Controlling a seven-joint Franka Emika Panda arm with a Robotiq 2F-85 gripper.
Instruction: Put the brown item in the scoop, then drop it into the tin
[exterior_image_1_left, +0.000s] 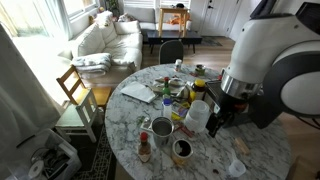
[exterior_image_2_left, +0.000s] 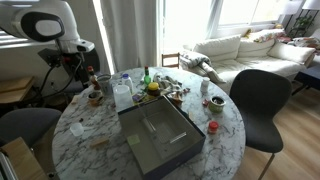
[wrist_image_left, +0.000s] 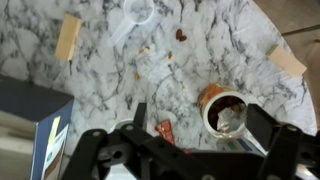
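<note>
In the wrist view my gripper (wrist_image_left: 200, 125) is open and empty, high over the marble table. An open tin (wrist_image_left: 225, 110) with a brown inside and a bent-up lid stands just inside the right finger. A small red-orange scrap (wrist_image_left: 165, 128) lies by the left finger. The white scoop (wrist_image_left: 135, 15) lies on the table at the top edge, well apart from the gripper. A small dark brown item (wrist_image_left: 181, 34) lies next to it, with brown crumbs nearby. In an exterior view the gripper (exterior_image_1_left: 215, 118) hangs over the table's near right side, with the scoop (exterior_image_1_left: 237, 168) at the rim.
A blue box (wrist_image_left: 30, 120) sits at the left and two wooden blocks (wrist_image_left: 68, 38) (wrist_image_left: 288, 62) lie on the marble. A silver can (exterior_image_1_left: 162, 127), a dark cup (exterior_image_1_left: 182, 150), bottles and a white container (exterior_image_1_left: 197, 117) crowd the table's middle. A grey tray (exterior_image_2_left: 155, 135) lies there too.
</note>
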